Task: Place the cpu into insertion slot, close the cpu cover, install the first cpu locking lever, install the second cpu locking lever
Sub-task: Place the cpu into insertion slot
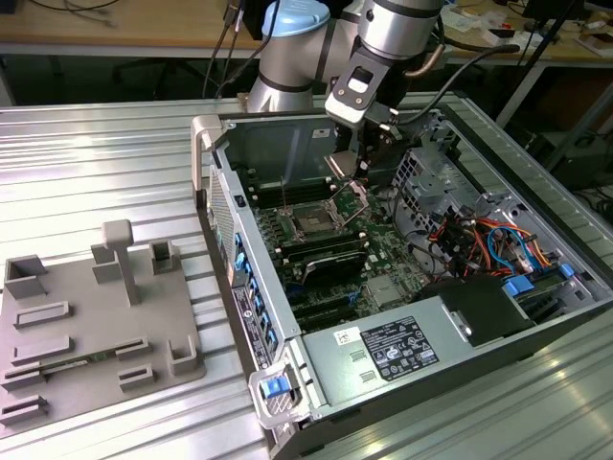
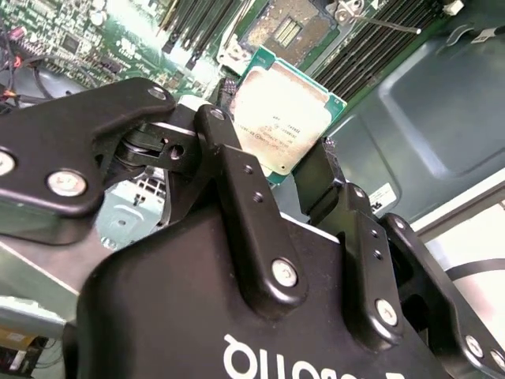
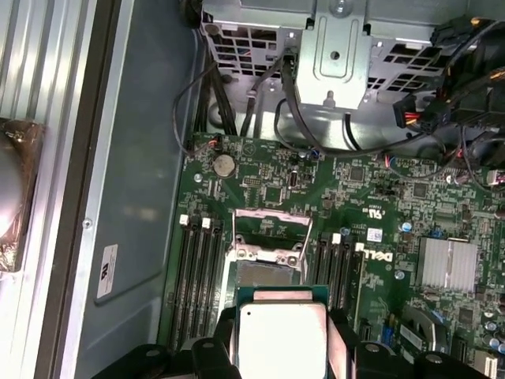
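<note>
The cpu (image 2: 284, 118) is up in the air, held by the fingers (image 2: 237, 181). The fingers are closed on it, one black finger on each of two sides. In both wrist views its silver top faces the camera, with a thin green edge around it. It is not in the slot (image 3: 264, 274). It hangs over the slot and does not touch it. In the exterior view the cpu sits at about 1 o'clock from the slot, and it is tilted. The slot is bare, and its middle shows in the second wrist view. The cover (image 3: 272, 222) is flipped up and open. In the exterior view it stands at about 2 o'clock from the slot, just beside it. Long black memory slots (image 3: 197, 268) run along both sides of the slot on the green board (image 1: 383, 259). A pale grey heatsink (image 3: 447, 260) sits on the board, well apart from the slot. The board lies inside an open computer case (image 1: 215, 192). The arm (image 1: 297, 38) reaches down into the case from 12 o'clock. A grey box (image 1: 383, 350) fills the case at about 5 o'clock from the slot. The case rests on a ribbed metal desk (image 1: 96, 163). At 9 o'clock from the case, a grey tray (image 1: 96, 326) lies on the desk.
</note>
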You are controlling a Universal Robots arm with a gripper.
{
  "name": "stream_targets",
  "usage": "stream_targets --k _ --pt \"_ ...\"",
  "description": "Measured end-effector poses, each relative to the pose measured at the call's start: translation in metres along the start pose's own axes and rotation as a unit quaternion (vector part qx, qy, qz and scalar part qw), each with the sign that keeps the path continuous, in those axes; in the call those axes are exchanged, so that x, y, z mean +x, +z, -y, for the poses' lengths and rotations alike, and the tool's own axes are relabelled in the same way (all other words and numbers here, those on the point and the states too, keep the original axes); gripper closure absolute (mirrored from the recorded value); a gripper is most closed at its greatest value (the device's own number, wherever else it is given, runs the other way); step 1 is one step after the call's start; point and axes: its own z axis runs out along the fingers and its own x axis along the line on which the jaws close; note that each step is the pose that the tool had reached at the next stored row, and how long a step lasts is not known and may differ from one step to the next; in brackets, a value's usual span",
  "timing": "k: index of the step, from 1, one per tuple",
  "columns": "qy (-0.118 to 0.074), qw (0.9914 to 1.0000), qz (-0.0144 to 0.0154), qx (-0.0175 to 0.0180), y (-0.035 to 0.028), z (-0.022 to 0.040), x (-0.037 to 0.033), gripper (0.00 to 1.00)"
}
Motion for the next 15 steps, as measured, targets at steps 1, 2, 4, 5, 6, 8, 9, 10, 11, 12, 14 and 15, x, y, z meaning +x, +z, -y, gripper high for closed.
stream_targets --k 1,2,4,5,6,8,9,10,11,12,14,15 --pt "0.005 0.99999 0.0001 0.0021 0.0015 0.0001 0.0004 0.46" --pt "0.013 0.99990 0.0003 0.0046 0.0033 0.0003 0.0006 0.46" --pt "0.031 0.99950 0.0007 0.0083 0.0065 0.0004 0.0006 0.46" --pt "0.036 0.99929 0.0008 0.0094 0.0078 0.0005 0.0007 0.46" --pt "0.041 0.99910 0.0009 0.0103 0.0088 0.0006 0.0008 0.46" --pt "0.062 0.99796 0.0014 0.0146 0.0136 0.0010 0.0011 0.46" --pt "0.069 0.99748 0.0015 0.0169 0.0156 0.0014 0.0014 0.46" --pt "0.074 0.99707 0.0015 0.0193 0.0173 0.0026 0.0017 0.46" --pt "0.077 0.99681 0.0016 0.0210 0.0182 0.0035 0.0021 0.46" --pt "0.079 0.99666 0.0016 0.0218 0.0188 0.0041 0.0022 0.46" --pt "0.082 0.99636 0.0016 0.0230 0.0200 0.0050 0.0026 0.46" --pt "0.084 0.99619 0.0016 0.0237 0.0207 0.0054 0.0027 0.46"
